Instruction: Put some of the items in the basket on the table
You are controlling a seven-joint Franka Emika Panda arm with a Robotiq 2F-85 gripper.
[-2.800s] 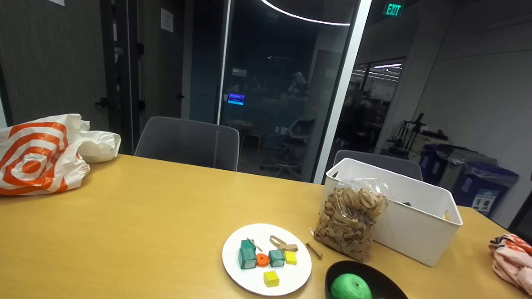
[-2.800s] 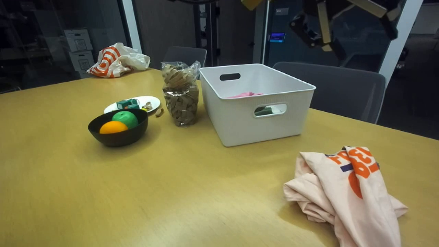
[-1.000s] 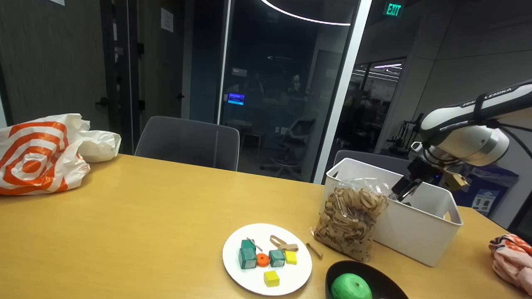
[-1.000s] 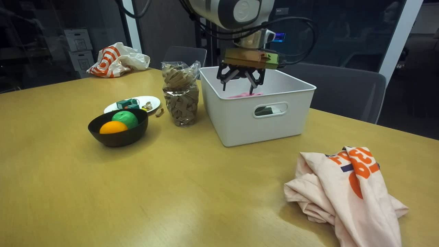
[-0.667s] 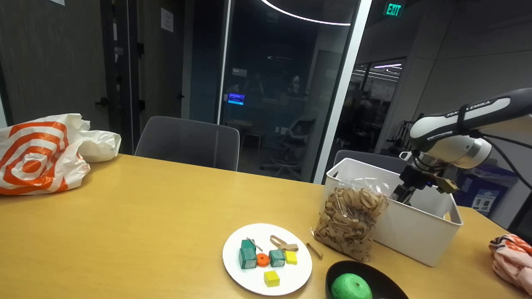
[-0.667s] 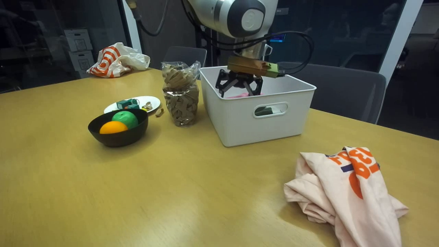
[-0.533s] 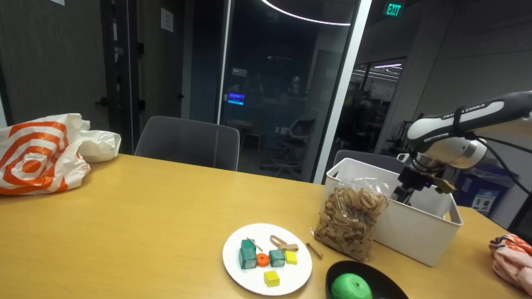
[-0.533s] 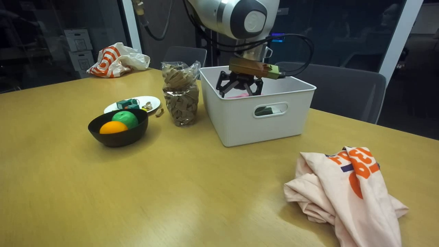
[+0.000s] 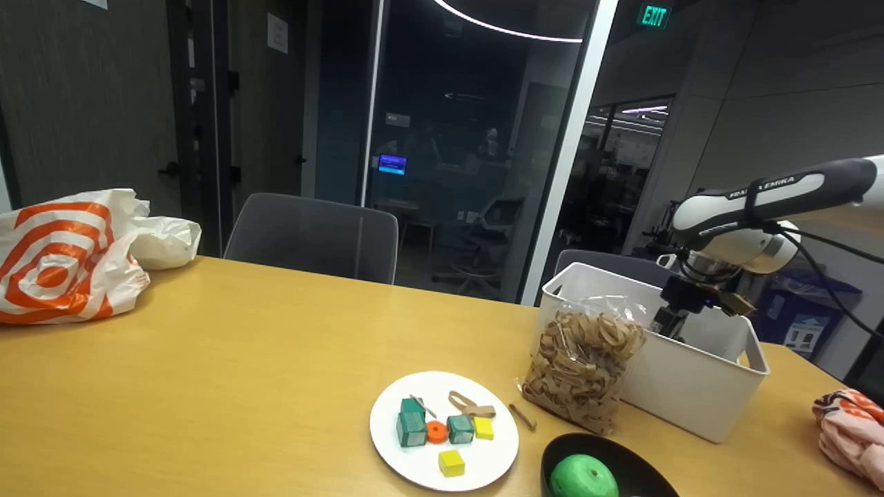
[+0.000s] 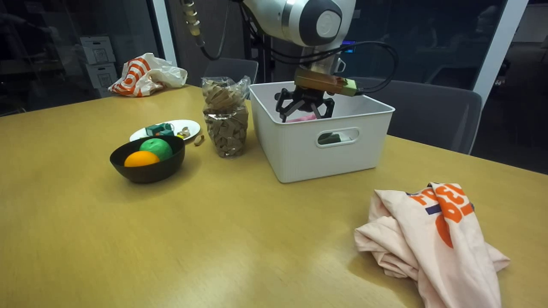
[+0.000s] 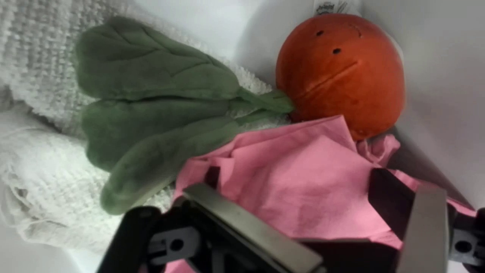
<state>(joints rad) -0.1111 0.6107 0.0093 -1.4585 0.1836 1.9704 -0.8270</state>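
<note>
Black two-fingered gripper (image 11: 294, 180) has dipped into the white rectangular plastic basket (image 10: 295, 154).
Jaws wide, nothing held, over creased pink cloth (image 11: 288, 201): likely an unloading grasp.

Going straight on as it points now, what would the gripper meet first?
Most likely the pink cloth in the white plastic basket, seen between the open jaws in the wrist view; whether they touch it is unclear.

EXIT: green sign (image 9: 653, 15); EMIKA: robot arm (image 9: 794, 193); bullseye logo: plastic bag (image 9: 65, 266); lettering, unreadable: cloth (image 10: 428, 241)
</note>
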